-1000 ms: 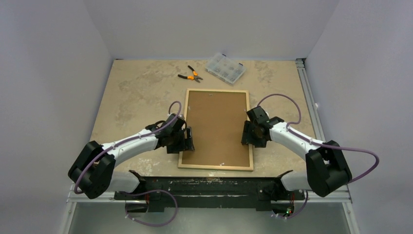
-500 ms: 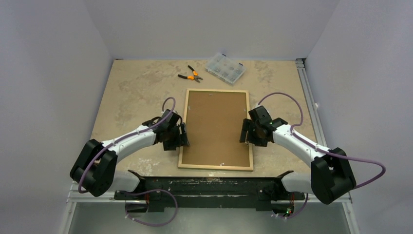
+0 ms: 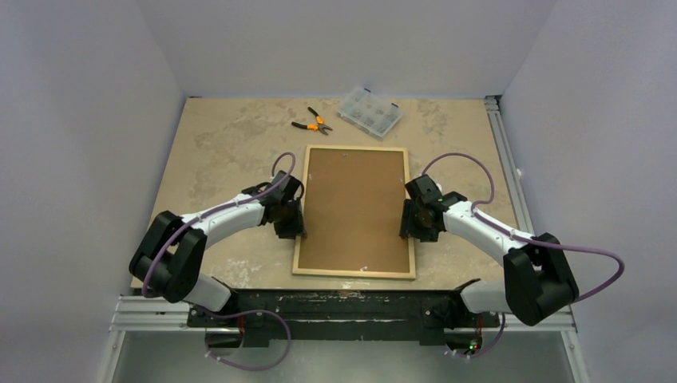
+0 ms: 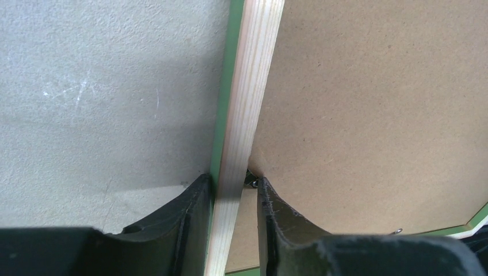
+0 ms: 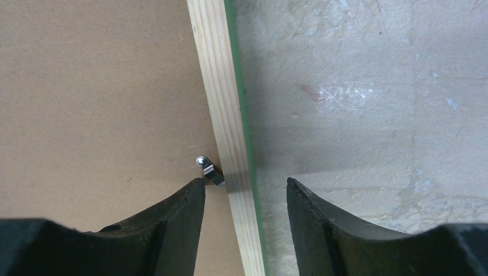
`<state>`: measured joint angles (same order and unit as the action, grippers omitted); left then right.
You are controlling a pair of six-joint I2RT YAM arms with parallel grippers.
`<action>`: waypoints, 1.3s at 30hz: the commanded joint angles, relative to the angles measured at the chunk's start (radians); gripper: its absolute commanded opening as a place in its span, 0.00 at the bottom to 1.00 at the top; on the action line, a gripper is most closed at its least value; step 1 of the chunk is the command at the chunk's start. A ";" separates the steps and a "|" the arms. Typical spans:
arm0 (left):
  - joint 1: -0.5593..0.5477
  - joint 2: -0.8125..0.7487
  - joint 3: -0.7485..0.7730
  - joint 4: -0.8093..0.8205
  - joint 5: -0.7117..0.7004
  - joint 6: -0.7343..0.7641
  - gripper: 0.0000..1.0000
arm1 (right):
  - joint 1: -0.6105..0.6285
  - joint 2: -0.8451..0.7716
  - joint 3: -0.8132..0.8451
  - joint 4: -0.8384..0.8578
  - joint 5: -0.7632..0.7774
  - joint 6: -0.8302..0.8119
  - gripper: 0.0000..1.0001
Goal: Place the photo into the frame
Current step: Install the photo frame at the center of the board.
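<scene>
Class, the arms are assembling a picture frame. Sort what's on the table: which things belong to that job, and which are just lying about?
Belongs to the job: frame, backing board, metal clip.
Lying about: pliers, clear parts box.

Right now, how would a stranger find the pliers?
Start at the frame lying back-up mid-table. Just beyond its far left corner lie the pliers. Unlike the clear box beside them, they have orange handles.
</scene>
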<state>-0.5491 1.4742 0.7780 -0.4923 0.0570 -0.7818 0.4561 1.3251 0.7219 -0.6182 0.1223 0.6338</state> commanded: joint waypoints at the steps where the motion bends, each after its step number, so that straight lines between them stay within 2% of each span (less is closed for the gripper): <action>1: 0.002 0.072 0.042 -0.006 -0.066 0.044 0.24 | 0.001 -0.001 0.035 -0.036 0.068 -0.022 0.52; 5: 0.002 0.082 0.044 -0.006 -0.070 0.050 0.10 | 0.001 0.011 0.039 -0.038 0.078 -0.029 0.51; 9: 0.003 0.063 0.028 0.002 -0.062 0.047 0.07 | 0.002 0.045 0.039 -0.028 0.085 -0.031 0.45; 15: 0.003 0.032 0.016 -0.005 -0.062 0.048 0.07 | 0.034 0.094 0.071 -0.034 0.131 -0.023 0.22; 18: 0.003 0.018 0.012 -0.003 -0.036 0.052 0.07 | 0.042 0.099 0.077 -0.028 0.169 -0.011 0.01; 19: 0.003 0.014 0.011 -0.002 -0.031 0.055 0.08 | 0.043 0.099 0.078 -0.026 0.174 -0.008 0.00; 27: -0.024 -0.042 -0.037 0.010 0.003 0.042 0.09 | 0.043 0.036 0.044 0.000 0.131 0.004 0.00; 35: -0.136 -0.163 -0.110 0.015 0.011 -0.033 0.05 | 0.094 -0.034 0.013 0.013 0.022 -0.012 0.00; 36: -0.138 -0.183 -0.118 0.007 0.004 -0.040 0.07 | 0.096 -0.041 0.011 0.014 0.013 -0.015 0.01; 37: -0.138 -0.203 -0.120 -0.009 -0.010 -0.044 0.16 | 0.096 -0.050 0.010 0.016 0.006 -0.017 0.13; 39: -0.137 -0.234 -0.099 -0.060 -0.050 -0.039 0.48 | 0.094 -0.067 0.013 0.030 -0.030 -0.013 0.39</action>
<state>-0.6659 1.3151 0.6655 -0.4980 0.0029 -0.7940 0.5392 1.3121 0.7208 -0.6693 0.1738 0.5915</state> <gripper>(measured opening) 0.272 0.213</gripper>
